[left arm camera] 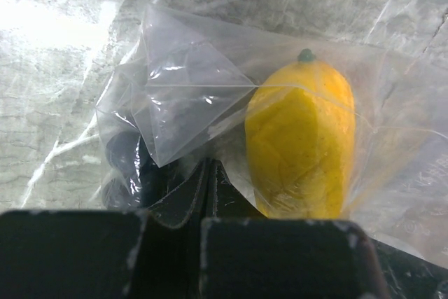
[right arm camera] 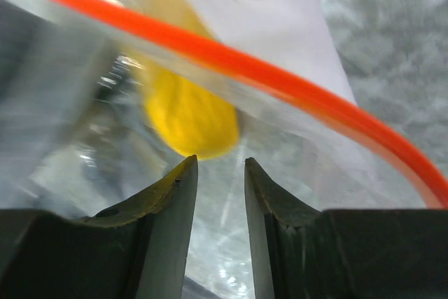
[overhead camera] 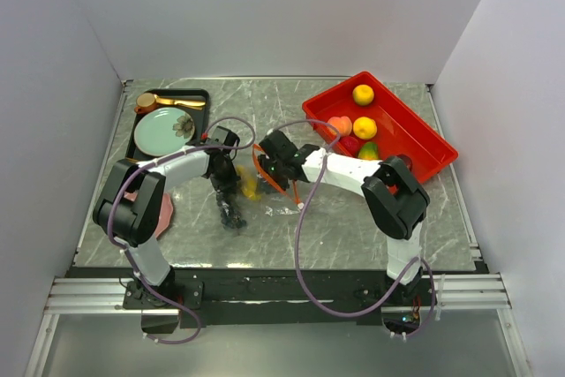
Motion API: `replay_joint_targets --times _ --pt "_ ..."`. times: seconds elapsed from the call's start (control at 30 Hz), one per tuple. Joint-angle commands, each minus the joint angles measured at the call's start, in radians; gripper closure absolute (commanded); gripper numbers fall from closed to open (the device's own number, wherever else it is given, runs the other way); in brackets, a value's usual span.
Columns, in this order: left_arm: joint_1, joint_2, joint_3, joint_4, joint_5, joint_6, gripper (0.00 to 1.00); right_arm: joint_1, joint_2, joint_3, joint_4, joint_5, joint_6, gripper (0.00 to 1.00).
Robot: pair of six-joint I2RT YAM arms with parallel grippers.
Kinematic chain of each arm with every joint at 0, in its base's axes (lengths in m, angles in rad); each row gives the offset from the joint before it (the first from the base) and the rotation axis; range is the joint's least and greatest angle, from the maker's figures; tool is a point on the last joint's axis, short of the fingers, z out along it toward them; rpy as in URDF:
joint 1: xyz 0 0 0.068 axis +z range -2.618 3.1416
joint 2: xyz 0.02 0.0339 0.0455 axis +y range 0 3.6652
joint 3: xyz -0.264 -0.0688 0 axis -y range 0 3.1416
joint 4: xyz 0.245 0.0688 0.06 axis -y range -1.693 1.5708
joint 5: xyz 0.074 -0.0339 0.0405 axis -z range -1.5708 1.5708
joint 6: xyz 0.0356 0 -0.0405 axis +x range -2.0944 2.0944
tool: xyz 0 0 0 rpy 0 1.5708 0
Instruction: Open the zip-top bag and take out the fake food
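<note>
**Right fingers in the bag mouth, yellow piece next**

Your right gripper (right arm camera: 220, 162) is spread partway with nothing between its fingers. It is poking into the mouth of the zip-top bag (left arm camera: 189, 82), just under the orange zip strip (right arm camera: 280, 78). Your left gripper (left arm camera: 208, 176) is pressed together and looks pinched on a fold of the bag, though the clear film makes that hard to confirm. The bag is mid-table between the two arms, and its mouth looks unzipped.

The step in hand is taking out the yellow piece (left arm camera: 301, 145).
- Hold the left pinch firm so the bag can't slide.
- Widen the right fingers, then push in until they straddle the piece's narrow end.
- Close on the plastic fruit, not on film, and draw it straight out through the mouth.

Counts:
- One bag.
- Two pieces visible inside: the yellow one and a dark piece (left arm camera: 126, 150).
- The red tray (overhead camera: 406, 134) holds what looks like six pieces of fake food (overhead camera: 365, 127): two yellow-orange, one peach, one red, one green-yellow, one dark.
</note>
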Motion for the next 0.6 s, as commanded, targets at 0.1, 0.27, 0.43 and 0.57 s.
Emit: replay_joint_targets --times 0.1,0.27,0.43,0.57 --pt "-0.001 -0.025 0.002 0.013 0.027 0.022 0.99 0.000 -0.019 0.108 -0.002 0.022 -0.001 0.59" --pt "-0.001 -0.024 0.005 0.017 0.036 0.028 0.99 0.006 0.049 0.166 -0.037 0.019 -0.016 0.58" --pt "-0.001 -0.019 0.006 0.018 0.036 0.036 0.99 0.022 0.118 0.227 -0.065 0.025 -0.023 0.57" --pt "-0.004 -0.013 0.006 0.021 0.055 0.045 0.99 0.032 0.146 0.244 -0.082 0.036 -0.024 0.57"
